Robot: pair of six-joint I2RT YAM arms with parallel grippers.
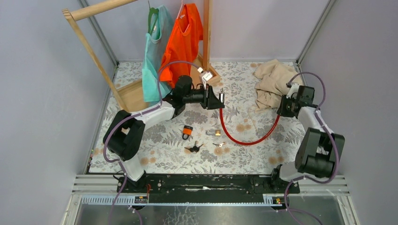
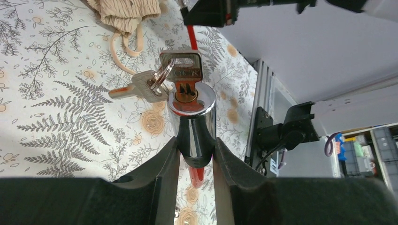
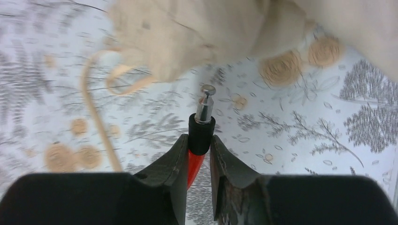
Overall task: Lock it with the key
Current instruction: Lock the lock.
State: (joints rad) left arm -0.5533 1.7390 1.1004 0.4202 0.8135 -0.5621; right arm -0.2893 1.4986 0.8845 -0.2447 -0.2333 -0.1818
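Left gripper [image 2: 196, 145] is clamped on the barrel [image 2: 192, 112], key [image 2: 182, 70] in; right gripper [image 3: 198, 140] pinches the pin [image 3: 205, 105]. Springy cable [image 1: 246, 142] could twist the pin crooked so it misses.

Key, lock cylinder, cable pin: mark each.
key [image 2: 187, 74], left wrist view, its head.
lock cylinder [image 2: 195, 126], left wrist view, chrome barrel.
cable pin [image 3: 204, 108], right wrist view, metal shank.

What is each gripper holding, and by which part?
Both hold the red cable lock: left gripper clamps the chrome barrel, key inserted; right gripper clamps the black collar behind the pin.
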